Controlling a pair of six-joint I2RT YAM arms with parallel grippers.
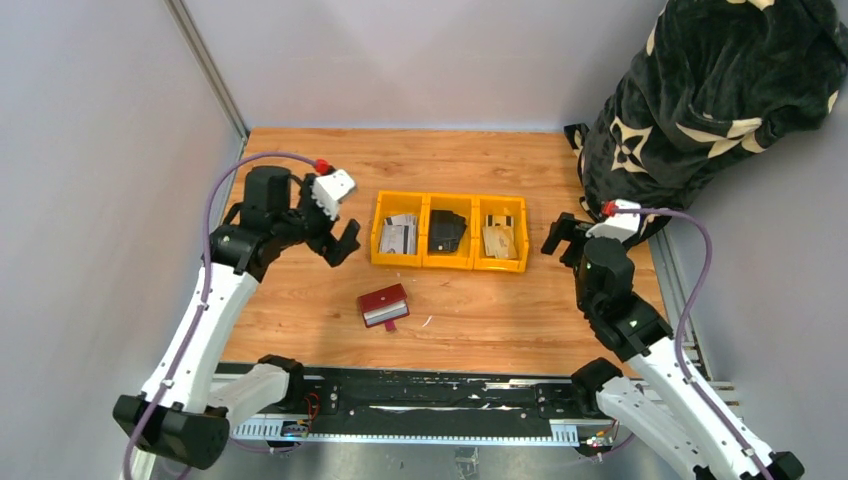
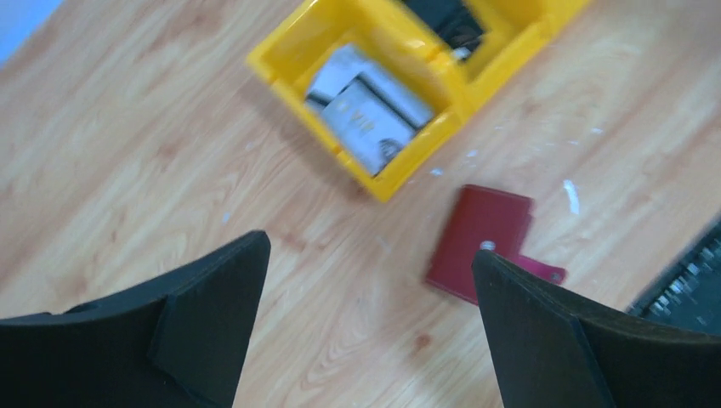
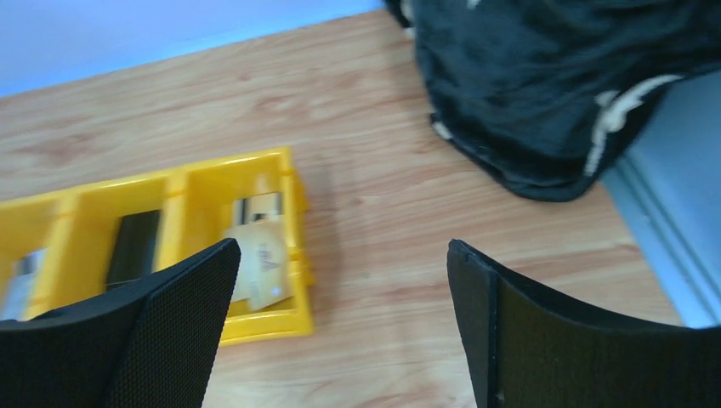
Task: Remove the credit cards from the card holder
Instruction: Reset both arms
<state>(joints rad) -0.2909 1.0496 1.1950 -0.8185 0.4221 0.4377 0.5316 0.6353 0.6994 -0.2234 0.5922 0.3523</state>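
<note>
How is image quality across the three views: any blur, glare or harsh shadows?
Top external: sharp and evenly lit, no glare, only soft shadows by the yellow three-compartment plastic bin. Left wrist: motion-blurred; the dark red leather-look card holder looks smeared, but the left arm's black fingers stay fairly sharp. Right wrist: slightly soft, evenly lit.

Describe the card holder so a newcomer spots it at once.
On the wooden table, find the yellow three-part bin. The card holder lies on bare wood on the near side of its left compartment. It alone is dark red, with a snap tab, and outside the bin.
</note>
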